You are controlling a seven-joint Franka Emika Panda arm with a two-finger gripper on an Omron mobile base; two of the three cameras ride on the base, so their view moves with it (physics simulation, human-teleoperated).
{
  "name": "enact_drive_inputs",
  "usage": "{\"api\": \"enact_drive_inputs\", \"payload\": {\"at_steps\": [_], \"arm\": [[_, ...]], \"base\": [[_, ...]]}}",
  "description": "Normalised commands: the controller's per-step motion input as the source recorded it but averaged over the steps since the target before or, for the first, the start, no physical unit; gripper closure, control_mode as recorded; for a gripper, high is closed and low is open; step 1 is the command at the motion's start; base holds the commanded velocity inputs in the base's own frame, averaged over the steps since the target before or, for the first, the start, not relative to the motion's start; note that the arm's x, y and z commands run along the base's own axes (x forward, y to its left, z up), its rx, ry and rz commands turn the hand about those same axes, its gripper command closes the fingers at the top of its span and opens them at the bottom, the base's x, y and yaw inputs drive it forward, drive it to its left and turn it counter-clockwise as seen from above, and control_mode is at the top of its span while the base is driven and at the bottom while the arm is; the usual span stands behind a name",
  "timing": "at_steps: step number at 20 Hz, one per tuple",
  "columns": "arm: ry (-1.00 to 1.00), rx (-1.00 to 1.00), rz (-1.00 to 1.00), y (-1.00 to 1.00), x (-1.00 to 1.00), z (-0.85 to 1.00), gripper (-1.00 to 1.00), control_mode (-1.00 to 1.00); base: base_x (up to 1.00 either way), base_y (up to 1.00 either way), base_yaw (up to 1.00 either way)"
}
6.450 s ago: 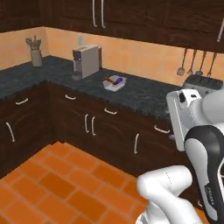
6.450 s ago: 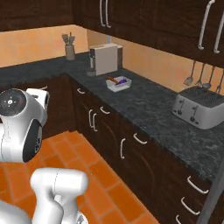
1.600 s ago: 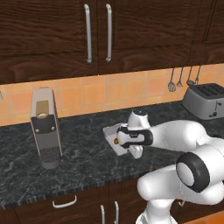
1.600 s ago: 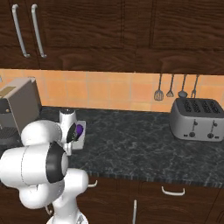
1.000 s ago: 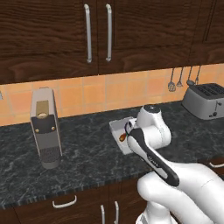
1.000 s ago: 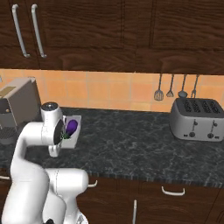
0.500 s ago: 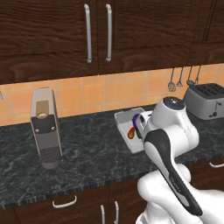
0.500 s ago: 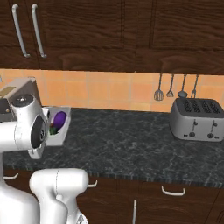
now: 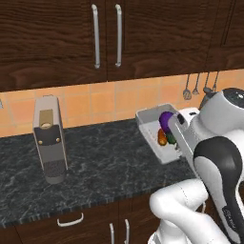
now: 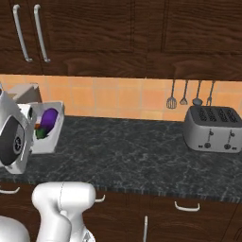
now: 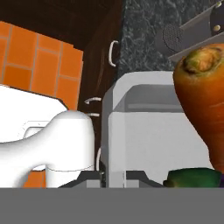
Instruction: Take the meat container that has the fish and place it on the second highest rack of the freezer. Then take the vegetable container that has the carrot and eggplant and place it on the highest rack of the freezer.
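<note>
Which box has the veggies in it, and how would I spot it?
Look along the dark speckled stone counter under the orange tiled wall. Near the robot's white arm, a shallow white plastic tray is lifted and tilted above the counter. It alone holds food: a glossy purple eggplant, an orange carrot and a green vegetable.

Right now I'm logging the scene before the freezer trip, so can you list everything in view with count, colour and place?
vegetable container: one, white, lifted and tilted above the counter, held by its rim
eggplant: one, purple, inside the container
carrot: one, orange, inside the container below the eggplant
green vegetable: one, green, inside the container
coffee machine: one, grey, on the counter's left
toaster: one, silver, on the counter's right
hanging utensils: four, dark, on the orange tile wall above the toaster
counter: one, black speckled
upper cupboards: dark wood, above the tiles
gripper: one, dark fingertips, shut on the container's rim
</note>
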Motion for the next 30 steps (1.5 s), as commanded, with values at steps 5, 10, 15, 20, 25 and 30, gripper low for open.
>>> {"api": "enact_drive_inputs", "payload": {"at_steps": [5, 10, 15, 20, 25, 30], "arm": [[-0.13, 0.0, 0.07, -0.17, -0.81, 0.9, 1.0, -1.0], [-0.04, 0.0, 0.0, -0.01, -0.42, 0.48, 1.0, -1.0], [0.0, 0.0, 0.0, 0.0, 0.0, 0.0, 1.0, 1.0], [0.0, 0.0, 0.0, 0.0, 0.0, 0.0, 1.0, 1.0], [0.0, 0.0, 0.0, 0.0, 0.0, 0.0, 1.0, 1.0], [0.0, 0.0, 0.0, 0.0, 0.0, 0.0, 1.0, 1.0]], "base": [[0.0, 0.0, 0.0], [0.0, 0.0, 0.0], [-0.46, 0.1, -0.11], [-0.75, -0.01, -0.62], [-0.59, -0.01, -0.76], [-0.52, -0.01, -0.79]]}}
